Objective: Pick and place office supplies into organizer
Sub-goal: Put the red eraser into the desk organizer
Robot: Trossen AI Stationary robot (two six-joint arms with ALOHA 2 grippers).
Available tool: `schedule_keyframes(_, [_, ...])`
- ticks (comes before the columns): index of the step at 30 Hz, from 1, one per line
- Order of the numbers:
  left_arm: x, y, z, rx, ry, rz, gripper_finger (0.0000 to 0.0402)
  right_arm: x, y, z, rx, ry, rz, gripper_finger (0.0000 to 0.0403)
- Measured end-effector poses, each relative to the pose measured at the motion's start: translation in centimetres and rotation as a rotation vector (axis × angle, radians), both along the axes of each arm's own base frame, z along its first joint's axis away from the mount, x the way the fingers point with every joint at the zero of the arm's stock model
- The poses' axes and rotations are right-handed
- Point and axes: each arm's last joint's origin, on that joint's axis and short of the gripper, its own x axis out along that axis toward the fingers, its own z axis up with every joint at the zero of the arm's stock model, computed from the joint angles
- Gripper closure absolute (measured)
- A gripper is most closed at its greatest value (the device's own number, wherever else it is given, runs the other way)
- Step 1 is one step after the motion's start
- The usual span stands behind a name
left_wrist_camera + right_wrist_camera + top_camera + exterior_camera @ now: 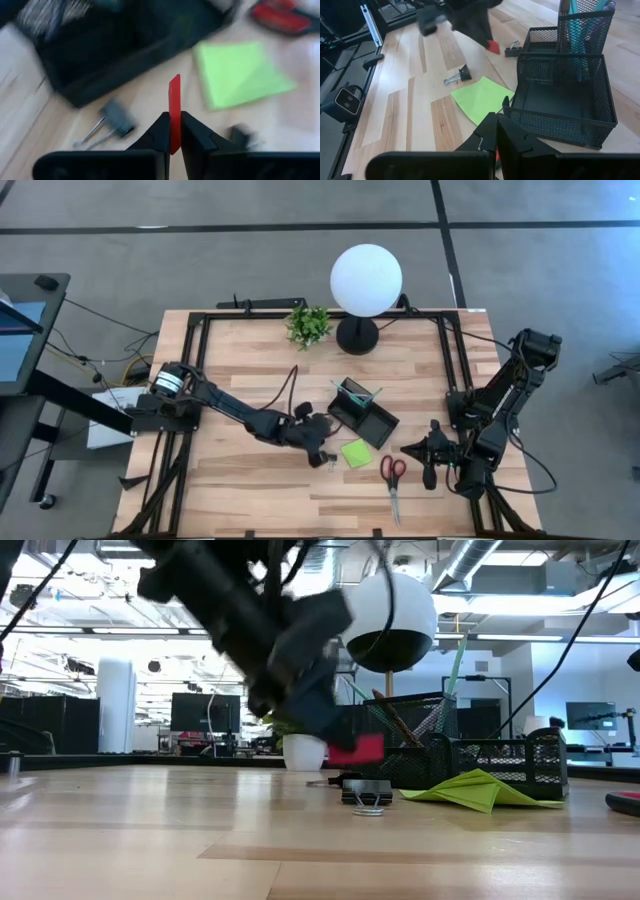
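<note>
A small red piece (pixel 174 95) is held by my left gripper (pixel 174 120), which slants down over the table's middle, just left of the lime-green sticky-note pad (pixel 355 453). The black mesh organizer (pixel 362 412) stands behind the pad with teal pens (pixel 580 7) upright in its taller back section. Two black clips (pixel 114 124) (pixel 241 134) lie on the wood near my left gripper (pixel 325 442). Red-handled scissors (pixel 392 478) lie flat to the pad's right. My right gripper (pixel 412 450) waits shut and empty beside the scissors. My left gripper pinches the thin red piece (pixel 174 131) between its two fingers, which press on its flat faces. The piece's far part (pixel 174 87) sticks out past the fingertips. The fingers slant down from the table's left. The piece (pixel 355 750) hangs clear of the table.
A white globe lamp (pixel 366 280) on a black base and a small green potted plant (pixel 308 326) stand at the far edge. Bare wood lies along the near edge and on the left half of the table (pixel 230 500).
</note>
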Motion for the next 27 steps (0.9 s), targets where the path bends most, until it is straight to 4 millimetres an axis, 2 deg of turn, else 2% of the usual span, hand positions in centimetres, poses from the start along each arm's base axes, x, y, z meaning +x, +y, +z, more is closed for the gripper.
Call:
schedule_keyframes(5, [1.6,-1.1,3.4,0.085,-0.059,0.024,0.0395,0.0,0.0,0.0,0.0,0.0,0.0,0.0403])
schedule_keyframes(10, [3.4,-0.5,8.1,0.213,-0.051,0.047,0.0391,0.0,0.0,0.0,0.0,0.0,0.0,0.0403])
schedule_keyframes(13, [3.9,-0.1,9.6,0.246,-0.045,0.04,0.0394,0.0,0.0,0.0,0.0,0.0,0.0,0.0403])
schedule_keyframes(18, [3.9,1.1,9.4,0.304,0.029,-0.006,0.0396,0.0,0.0,0.0,0.001,0.001,0.001,0.0403])
schedule_keyframes(22, [3.4,2.8,7.6,0.337,0.15,-0.066,0.0396,0.0,0.0,0.0,0.001,0.002,0.001,0.0403])
schedule_keyframes(27, [3.7,4.6,6.1,0.342,0.158,-0.201,0.0396,0.0,0.0,0.0,0.001,0.002,0.001,0.0403])
